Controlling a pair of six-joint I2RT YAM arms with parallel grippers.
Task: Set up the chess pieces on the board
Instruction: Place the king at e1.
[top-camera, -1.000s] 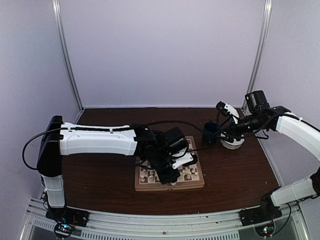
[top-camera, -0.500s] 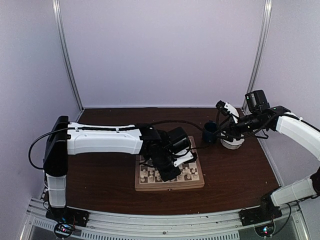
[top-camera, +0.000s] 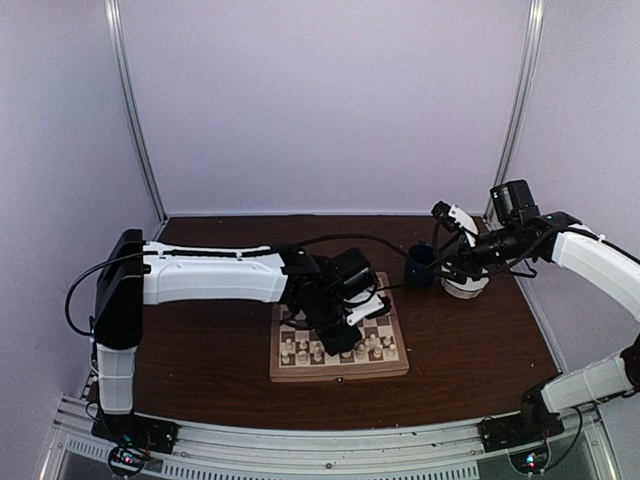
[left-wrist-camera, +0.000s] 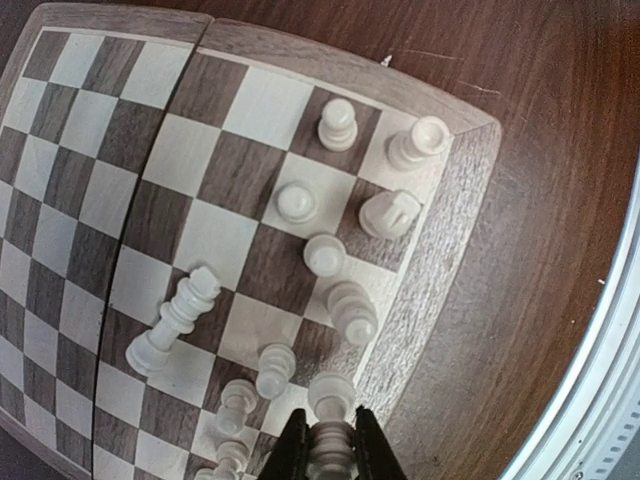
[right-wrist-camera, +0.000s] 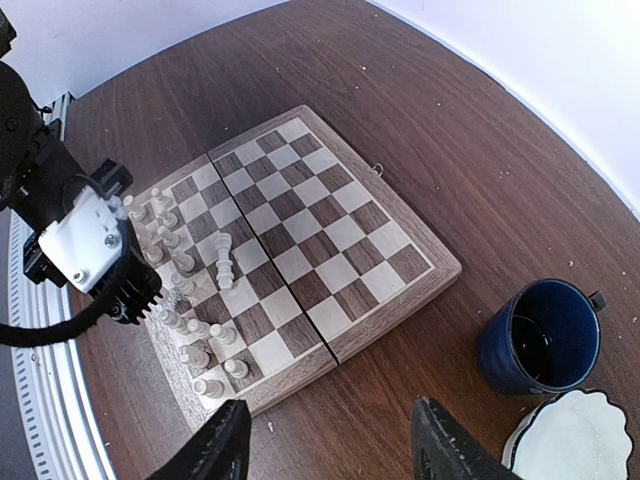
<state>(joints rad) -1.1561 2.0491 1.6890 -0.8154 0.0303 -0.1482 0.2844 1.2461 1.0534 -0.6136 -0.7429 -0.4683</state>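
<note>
Three pale lilac walls enclose a dark brown wooden desk (top-camera: 200, 370), with a metal pole standing at each back corner and an aluminium rail (top-camera: 330, 440) running along the near edge.

The board (right-wrist-camera: 330, 230) lies flat near the middle of the desk. It is a folding wooden case with a seam across its middle and a light rim. The chess pieces (left-wrist-camera: 330, 255) stand crowded in the two rows along one edge of the board, towards the rail. A taller piece (right-wrist-camera: 224, 262) lies on its side apart from them, a few squares further in.

The left arm (top-camera: 210, 280) reaches from its base straight across to the board, with its long white link level and its wrist bent down over the crowded rows. The left pincer (left-wrist-camera: 330, 440) points downward, its black fingers closed against both sides of one cream piece (left-wrist-camera: 331, 400) in the edge row. Whether that piece touches its square cannot be told.

The right arm (top-camera: 590, 260) is raised at the far right, its wrist turned back towards the board. The right pincer (right-wrist-camera: 330, 445) is spread wide and holds nothing. Beneath it, off the board's corner, sit a dark blue mug (right-wrist-camera: 545, 340) and, just beside it, a white scalloped bowl (right-wrist-camera: 575, 440).
</note>
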